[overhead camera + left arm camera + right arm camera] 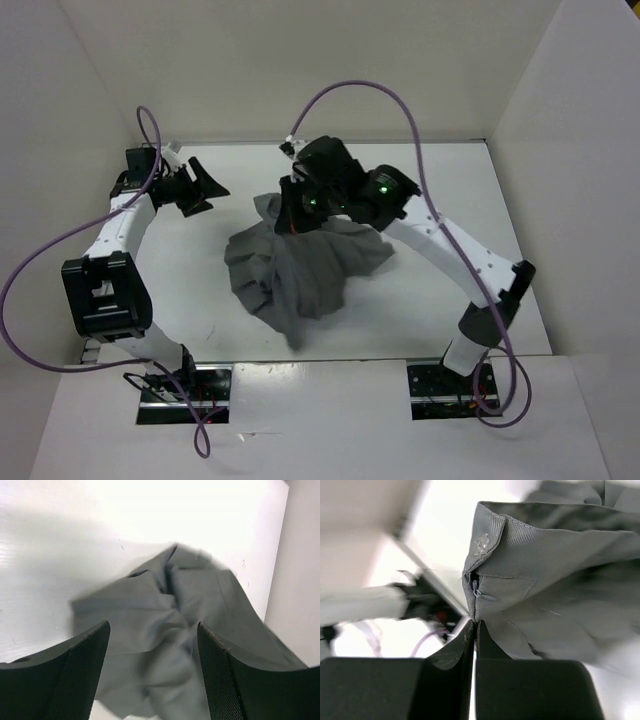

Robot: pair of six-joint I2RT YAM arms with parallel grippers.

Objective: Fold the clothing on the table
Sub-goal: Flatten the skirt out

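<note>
White table (450, 200), one skirt (300, 275), two grippers (left gripper (208, 196), right gripper (474, 630))

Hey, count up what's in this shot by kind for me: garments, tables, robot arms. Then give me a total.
Grey clothing: 1
White table: 1
Robot arms: 2, the left arm and the right arm
Total: 4

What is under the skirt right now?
Only bare white table shows around the crumpled skirt, whose zip edge the right gripper pinches. Whatever lies beneath the heap is covered by fabric.
</note>
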